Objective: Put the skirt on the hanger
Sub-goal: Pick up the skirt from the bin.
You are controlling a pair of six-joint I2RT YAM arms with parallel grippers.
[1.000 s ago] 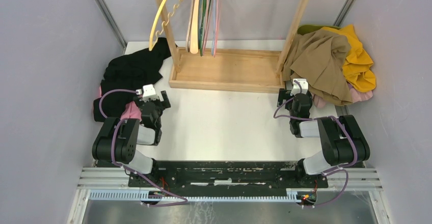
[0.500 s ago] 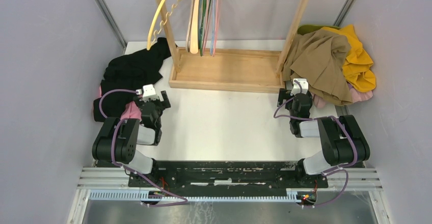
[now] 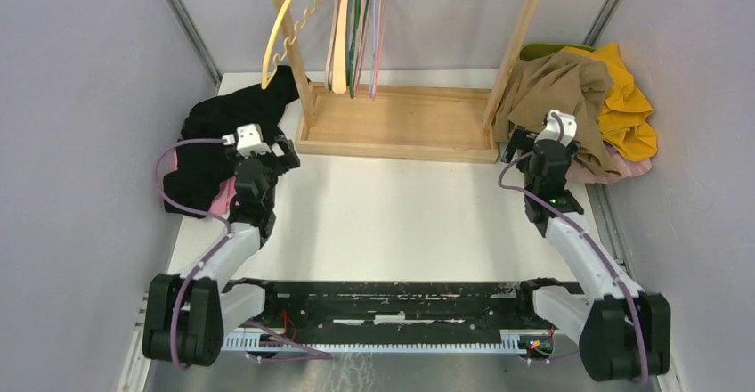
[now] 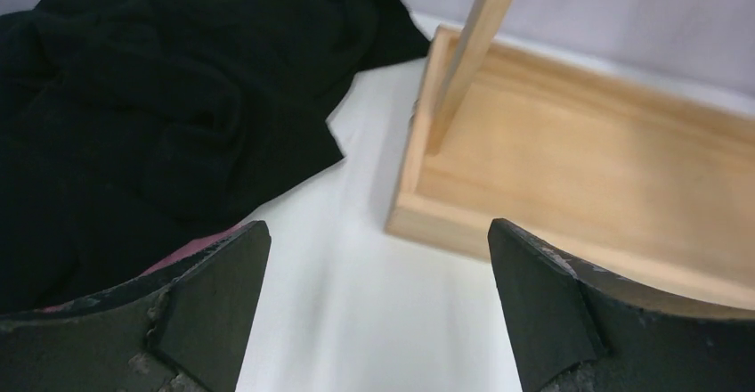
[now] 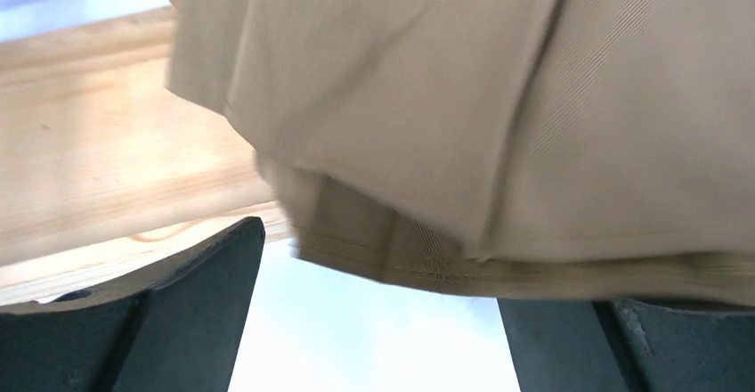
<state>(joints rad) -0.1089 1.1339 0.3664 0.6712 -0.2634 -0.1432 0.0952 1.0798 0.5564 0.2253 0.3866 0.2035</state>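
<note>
A tan pleated skirt (image 3: 559, 98) lies heaped at the back right against the rack's right post. My right gripper (image 3: 532, 149) is open right at its near edge. In the right wrist view the skirt's hem (image 5: 499, 142) hangs across the top of the gripper (image 5: 383, 272) and covers the right fingertip. Several hangers (image 3: 343, 18) hang from the wooden rack at the back. My left gripper (image 3: 265, 156) is open and empty over the white table, beside a black garment (image 3: 218, 129). It is also open in the left wrist view (image 4: 376, 236).
The rack's wooden base tray (image 3: 401, 123) stands between the arms at the back, and also shows in the left wrist view (image 4: 579, 169). A yellow garment (image 3: 630, 98) lies behind the skirt. A pink cloth (image 3: 224, 198) lies under the black garment. Grey walls close both sides.
Both arms have raised their grippers. The left gripper moved toward the black garment and the rack's corner. The right gripper moved up to the tan skirt's edge.
</note>
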